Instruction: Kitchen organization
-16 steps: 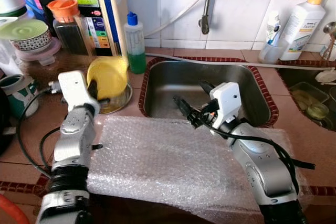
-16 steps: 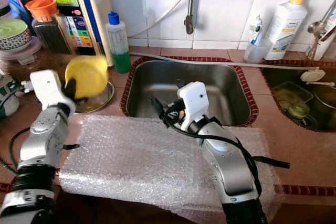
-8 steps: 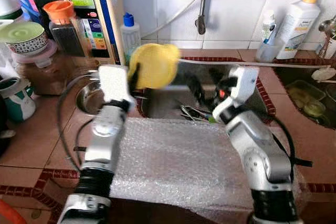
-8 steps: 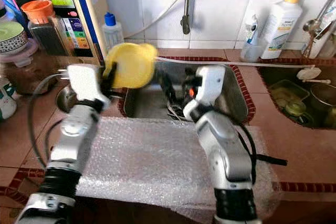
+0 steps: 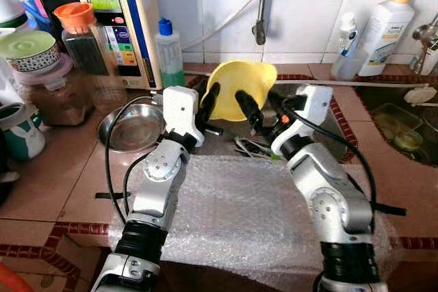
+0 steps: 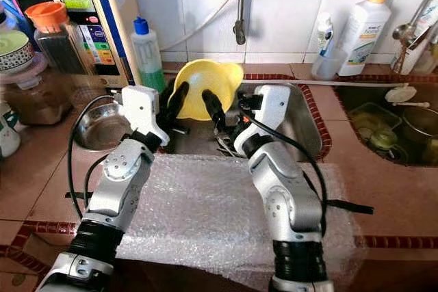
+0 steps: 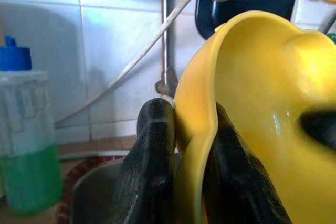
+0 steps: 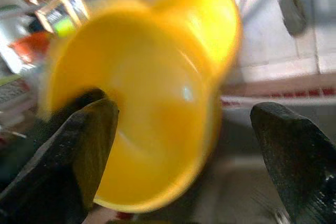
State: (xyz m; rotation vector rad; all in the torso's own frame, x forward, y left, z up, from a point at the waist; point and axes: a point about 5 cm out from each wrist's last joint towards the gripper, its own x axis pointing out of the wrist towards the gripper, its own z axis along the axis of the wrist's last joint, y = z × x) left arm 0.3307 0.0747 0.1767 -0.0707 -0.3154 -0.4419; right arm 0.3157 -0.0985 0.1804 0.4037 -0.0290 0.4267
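Presently the yellow bowl (image 5: 239,87) is held tilted above the sink (image 5: 342,124), its rim pinched by the left gripper (image 5: 207,102). The right gripper (image 5: 259,109), fingers spread apart, is poised at the bowl's mouth. A firm opposite-rim bite is advised before the left pinch is eased.

Home kitchen: steel sink (image 5: 328,100) set in terracotta-tiled counter (image 5: 48,189), white wall tiles behind. Left of sink: green soap bottle (image 5: 168,52), water purifier (image 5: 120,22), jars. Right of sink: detergent bottle (image 5: 387,32).

Head stereo looks down; wrists close on bowl (image 7: 247,108).
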